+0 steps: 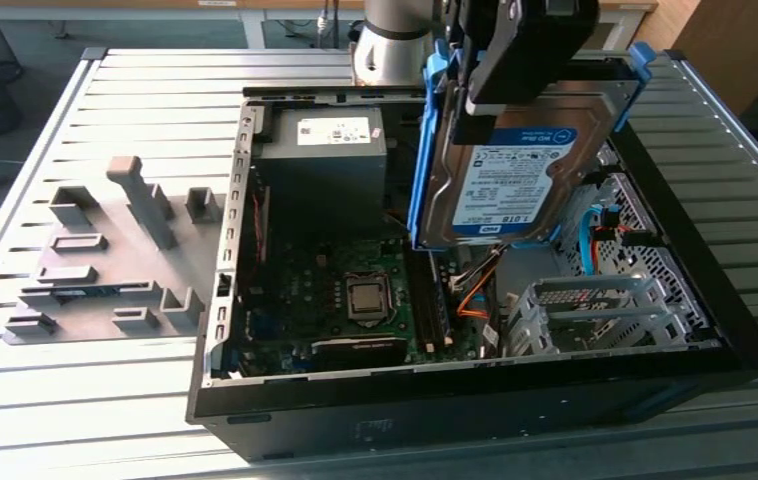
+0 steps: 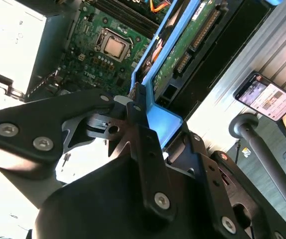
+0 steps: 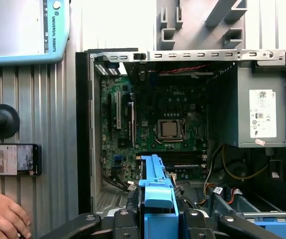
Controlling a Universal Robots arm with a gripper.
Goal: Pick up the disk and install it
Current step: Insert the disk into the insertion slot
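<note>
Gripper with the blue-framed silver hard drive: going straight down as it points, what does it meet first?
Probably the orange cables inside the open black computer case, under the lower edge of the blue-framed silver disk held by the gripper; depth is unclear.

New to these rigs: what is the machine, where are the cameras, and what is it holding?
It is one robot arm with a gripper. The exterior view looks down on a slatted table bearing an open computer case and grey blocks. Both wrist views come from cameras on the arm, looking past the gripper into the case. The gripper is shut on the disk, a silver drive in a blue bracket, held above the case, not yet installed. The first wrist view also shows a phone and a person's hand near the case.
</note>
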